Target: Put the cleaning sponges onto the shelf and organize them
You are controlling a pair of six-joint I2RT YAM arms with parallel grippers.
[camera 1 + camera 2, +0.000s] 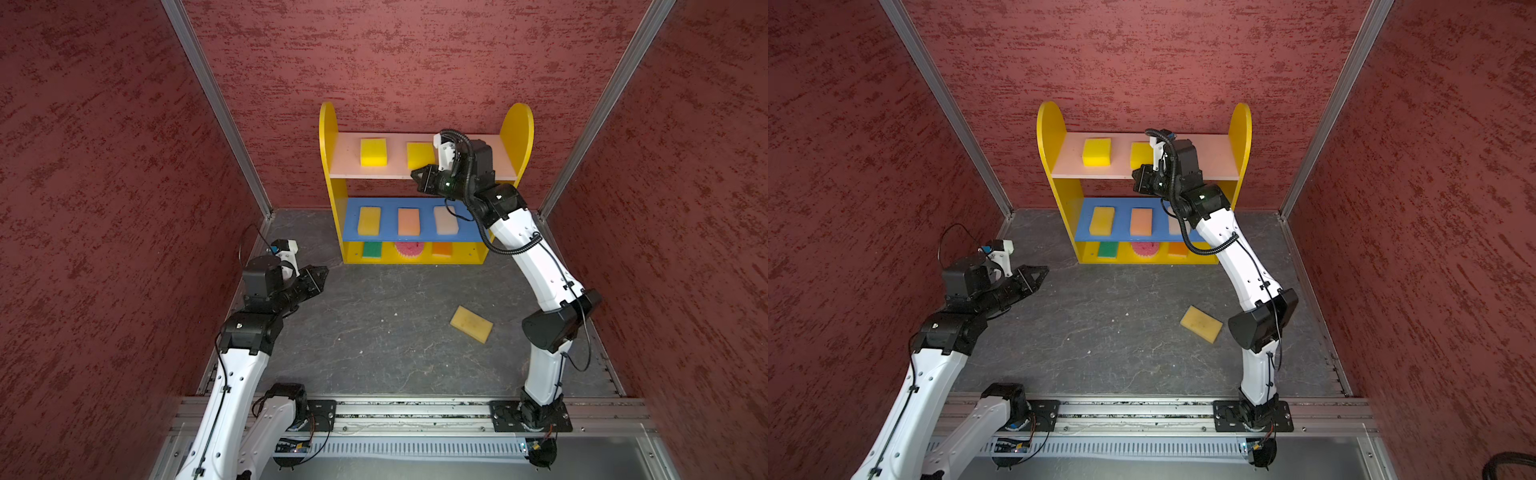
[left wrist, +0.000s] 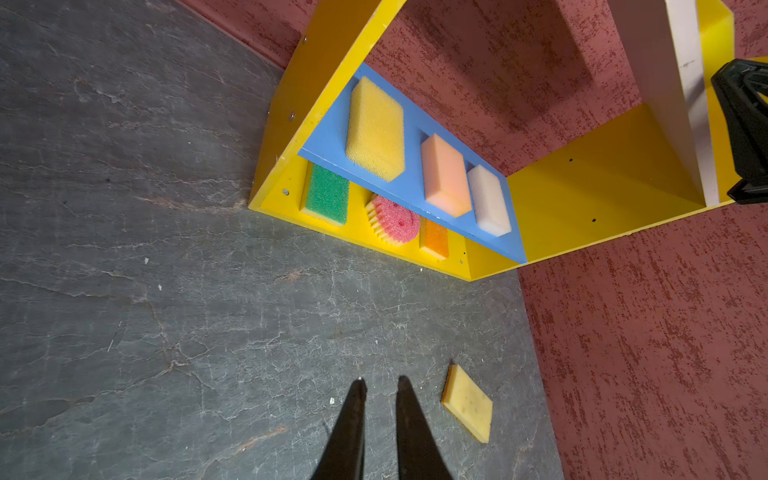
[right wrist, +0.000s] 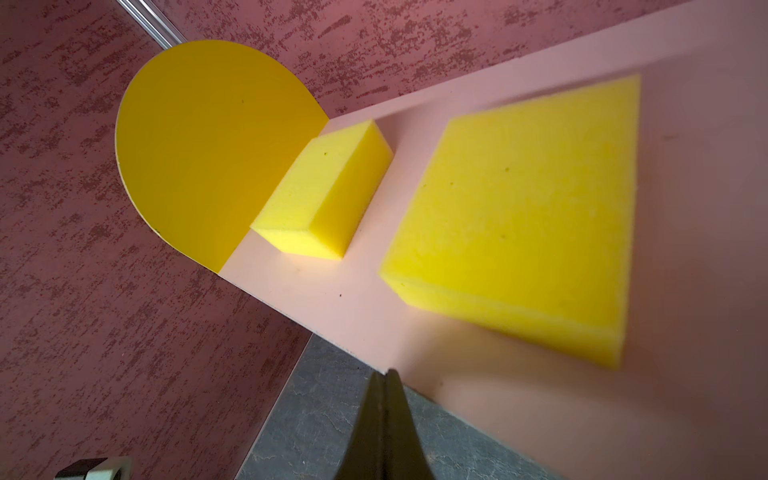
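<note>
The shelf [image 1: 328, 124] stands against the back wall. Two yellow sponges [image 1: 373, 152] [image 1: 419, 155] lie on its pink top board [image 3: 332, 307]. On the blue board rest golden [image 1: 369, 221], peach [image 1: 409, 221] and cream [image 1: 445, 220] sponges. The bottom holds green [image 2: 327, 195], round pink [image 2: 395, 220] and orange [image 2: 434, 239] ones. A tan sponge [image 1: 471, 323] lies flat on the floor. My right gripper [image 1: 414, 173] is shut and empty at the top board's front edge, near the second yellow sponge [image 3: 519, 216]. My left gripper [image 2: 380, 384] hovers over the floor at the left, slightly open and empty.
Red textured walls [image 1: 124, 166] close in the grey slate floor [image 1: 374, 332] on three sides. A metal rail [image 1: 415, 411] with both arm bases runs along the front. The right arm [image 1: 536, 266] reaches up in front of the shelf's right half.
</note>
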